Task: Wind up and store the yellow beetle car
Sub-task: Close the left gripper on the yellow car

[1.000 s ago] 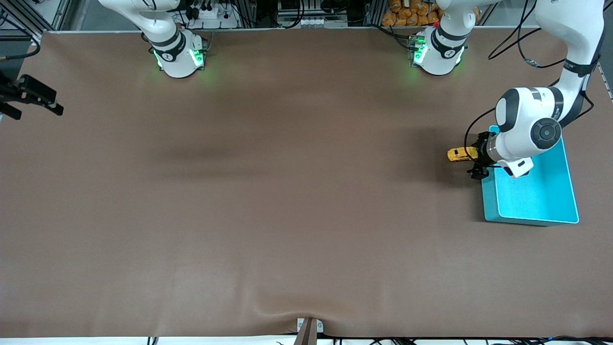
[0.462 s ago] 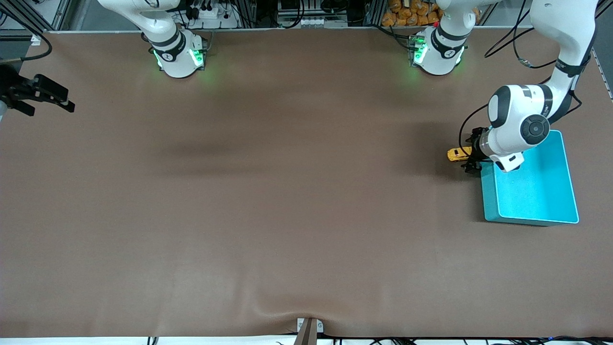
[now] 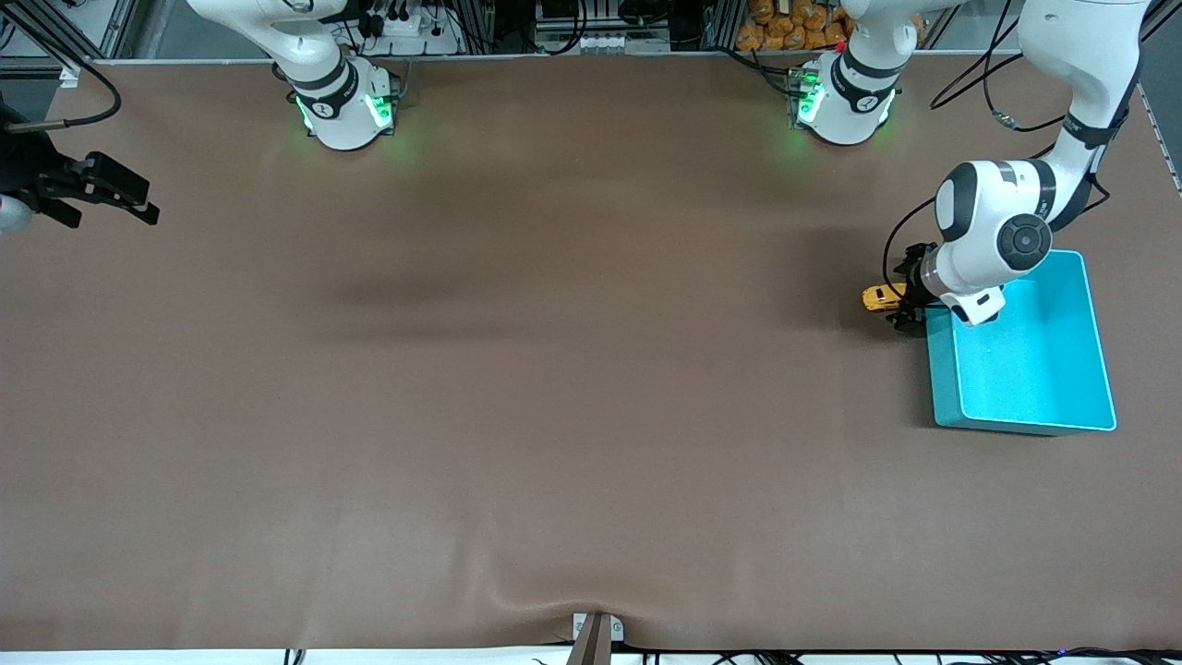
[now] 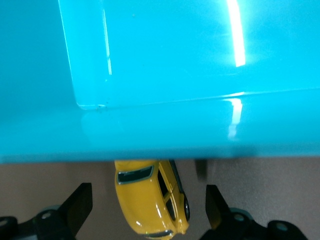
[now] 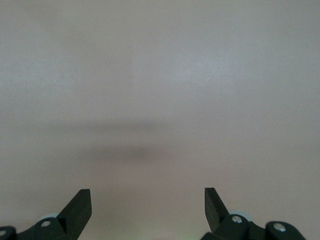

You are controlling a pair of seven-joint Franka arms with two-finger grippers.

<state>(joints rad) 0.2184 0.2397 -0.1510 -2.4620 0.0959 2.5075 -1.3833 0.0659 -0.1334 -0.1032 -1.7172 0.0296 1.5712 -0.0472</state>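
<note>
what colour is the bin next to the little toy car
Teal, a bright blue-green: the bin beside the yellow beetle car shows best in the front view.

Two white Franka arms with black joints and dark grippers

Glossy white shells carry black bands at the joints; a round black cap marks the left arm's wrist at the frame's right. Green lights glow on both bases along the top edge. Black cables loop beside the left arm. The left gripper and right gripper have black wedge-shaped fingers with pale round fittings and small screws.
</note>
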